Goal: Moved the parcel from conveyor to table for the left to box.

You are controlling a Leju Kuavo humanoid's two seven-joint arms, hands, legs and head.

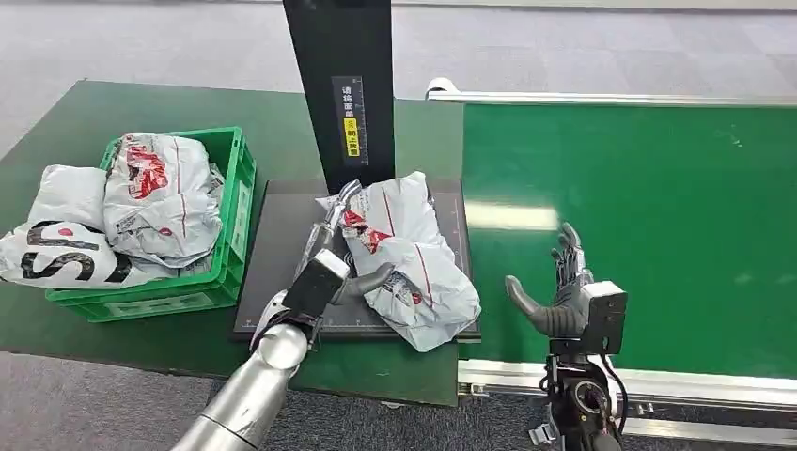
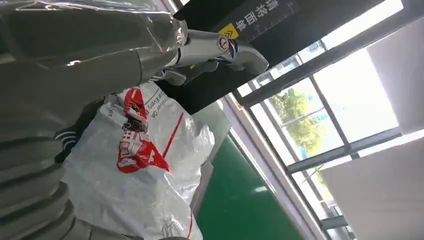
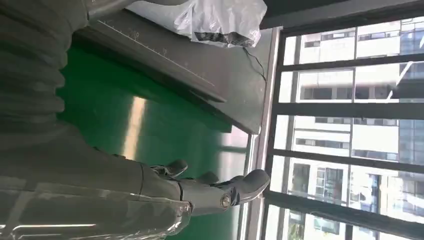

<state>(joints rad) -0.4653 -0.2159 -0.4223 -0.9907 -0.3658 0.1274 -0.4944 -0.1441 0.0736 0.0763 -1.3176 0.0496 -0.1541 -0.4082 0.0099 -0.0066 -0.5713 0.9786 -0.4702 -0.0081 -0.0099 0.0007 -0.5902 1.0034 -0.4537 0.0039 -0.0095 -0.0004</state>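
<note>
A crumpled white parcel (image 1: 414, 254) with red print lies on the black scale plate (image 1: 277, 254), at the foot of a black post. My left hand (image 1: 324, 277) is at the parcel's left side; its thumb touches the bag and its fingers stretch along the edge without closing. In the left wrist view the straight fingers (image 2: 220, 50) reach out over the parcel (image 2: 145, 170). My right hand (image 1: 564, 296) hovers open over the green conveyor (image 1: 639, 207), to the right of the parcel and holding nothing. The right wrist view shows its spread fingers (image 3: 220, 192) above the belt and the parcel (image 3: 220, 17) beyond.
A green crate (image 1: 235, 207) at the left of the dark green table (image 1: 75, 122) is heaped with several similar parcels, one (image 1: 56, 244) spilling over its left rim. The black post (image 1: 343, 85) stands behind the plate. A metal rail (image 1: 658, 385) edges the conveyor's near side.
</note>
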